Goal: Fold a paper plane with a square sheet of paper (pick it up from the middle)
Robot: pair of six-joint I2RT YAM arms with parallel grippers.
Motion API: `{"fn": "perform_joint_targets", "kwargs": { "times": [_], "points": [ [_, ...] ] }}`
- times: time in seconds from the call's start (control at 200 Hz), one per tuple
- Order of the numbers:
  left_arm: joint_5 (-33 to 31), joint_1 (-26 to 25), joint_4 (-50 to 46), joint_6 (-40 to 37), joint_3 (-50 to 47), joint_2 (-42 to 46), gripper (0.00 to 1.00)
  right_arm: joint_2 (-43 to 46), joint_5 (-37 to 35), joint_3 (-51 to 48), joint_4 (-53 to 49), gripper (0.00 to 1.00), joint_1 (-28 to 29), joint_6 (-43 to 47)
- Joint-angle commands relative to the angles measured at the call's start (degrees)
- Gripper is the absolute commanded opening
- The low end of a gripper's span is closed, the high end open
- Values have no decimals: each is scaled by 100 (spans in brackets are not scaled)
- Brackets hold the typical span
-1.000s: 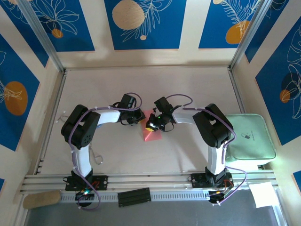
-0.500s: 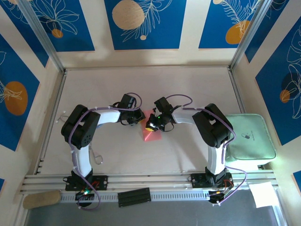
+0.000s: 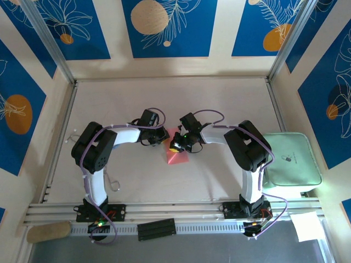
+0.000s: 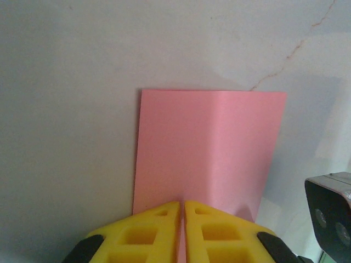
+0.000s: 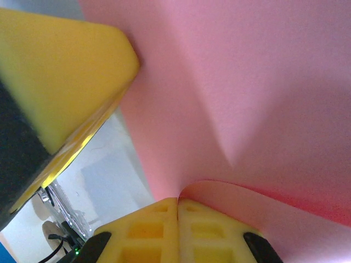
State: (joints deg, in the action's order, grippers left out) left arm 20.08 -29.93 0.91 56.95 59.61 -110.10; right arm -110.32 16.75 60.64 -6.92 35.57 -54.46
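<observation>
The square sheet of paper (image 3: 179, 158) is pink-red and sits at the middle of the table, between the two wrists. In the left wrist view the sheet (image 4: 211, 148) stretches away from me with one soft crease down its middle. My left gripper (image 4: 182, 207) is shut on its near edge, yellow pads pressed together. In the right wrist view the sheet (image 5: 263, 87) bends and curls upward, and my right gripper (image 5: 177, 201) is shut on a curled edge. The left gripper's yellow finger (image 5: 60, 71) stands close at the upper left. From above, the left gripper (image 3: 165, 138) and right gripper (image 3: 176, 146) nearly touch.
A pale green pad (image 3: 290, 159) lies at the table's right edge beside the right arm. A white paper sheet (image 3: 307, 226) and a black bar (image 3: 156, 228) lie along the front rail. Blue-patterned walls enclose the table on three sides.
</observation>
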Motion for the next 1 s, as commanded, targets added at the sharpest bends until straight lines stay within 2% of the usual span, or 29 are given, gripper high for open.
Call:
{"fn": "perform_joint_targets", "kwargs": {
  "times": [0.0,0.73,0.995],
  "points": [
    [-21,-46,-284,-54,-178,-213,13,-136,73,114,-10,2,29,34],
    [-17,-40,-301,-44,-183,-135,13,-215,26,97,-73,2,22,67],
    [72,64,-612,-229,332,310,17,-267,-67,-8,-161,2,-6,111]
  ]
}}
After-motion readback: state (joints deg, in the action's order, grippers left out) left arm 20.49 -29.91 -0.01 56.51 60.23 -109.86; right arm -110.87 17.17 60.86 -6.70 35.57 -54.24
